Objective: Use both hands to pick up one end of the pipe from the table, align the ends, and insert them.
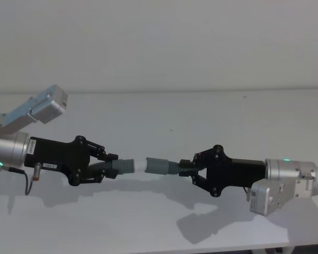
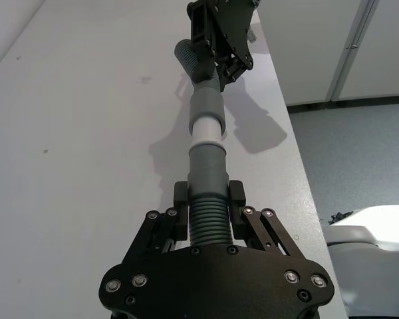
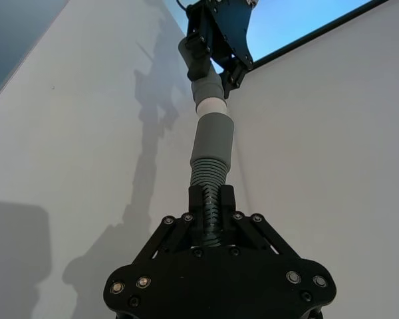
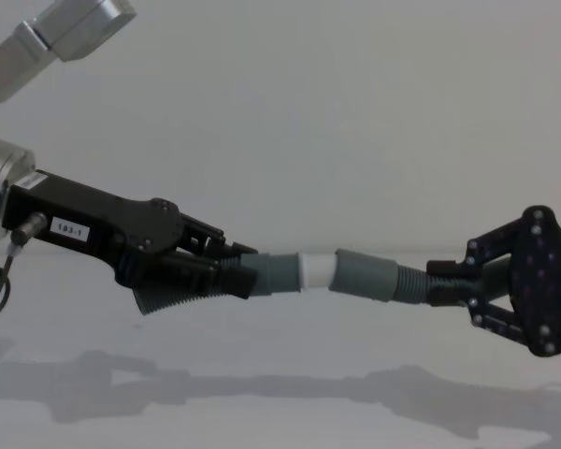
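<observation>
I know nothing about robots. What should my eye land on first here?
Two black end effectors meet mid-picture above the white table, each shut on a grey hose piece. The left end effector holds the piece with the white tip; the right end effector holds the ribbed hose by its corrugations. The white tip sits right at the wide grey cuff, nearly in line.

A plain pale wall [image 1: 159,42] rises behind. In the left wrist view, grey speckled floor [image 2: 359,159] and white cabinet panels [image 2: 306,46] show alongside.
</observation>
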Motion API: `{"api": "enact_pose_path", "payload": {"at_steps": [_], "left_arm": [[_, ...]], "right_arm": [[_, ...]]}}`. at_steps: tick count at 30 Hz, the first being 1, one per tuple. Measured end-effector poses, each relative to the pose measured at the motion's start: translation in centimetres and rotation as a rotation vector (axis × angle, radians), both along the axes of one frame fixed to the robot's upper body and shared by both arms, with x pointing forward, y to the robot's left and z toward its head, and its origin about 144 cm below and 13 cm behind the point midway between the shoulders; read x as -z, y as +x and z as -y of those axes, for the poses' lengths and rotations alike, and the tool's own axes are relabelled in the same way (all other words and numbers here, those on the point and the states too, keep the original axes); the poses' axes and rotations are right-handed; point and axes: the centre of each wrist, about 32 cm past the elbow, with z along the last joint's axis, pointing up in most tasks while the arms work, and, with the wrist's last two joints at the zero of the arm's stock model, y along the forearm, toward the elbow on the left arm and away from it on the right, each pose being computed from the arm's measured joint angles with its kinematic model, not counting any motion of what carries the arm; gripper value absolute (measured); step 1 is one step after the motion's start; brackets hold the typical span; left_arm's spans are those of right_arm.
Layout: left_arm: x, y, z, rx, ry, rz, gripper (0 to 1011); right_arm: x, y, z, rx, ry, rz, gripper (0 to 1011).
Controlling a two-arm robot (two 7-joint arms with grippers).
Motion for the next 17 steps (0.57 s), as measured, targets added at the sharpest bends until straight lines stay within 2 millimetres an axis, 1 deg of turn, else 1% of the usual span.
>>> {"api": "enact_pose_path", "payload": {"at_steps": [17], "left_arm": [[0.00, 0.00, 0.00, 0.000, 0.000, 0.000, 322]], "right_arm": [[-0.05, 0.05, 0.01, -0.001, -0.001, 0.003, 126]]}}
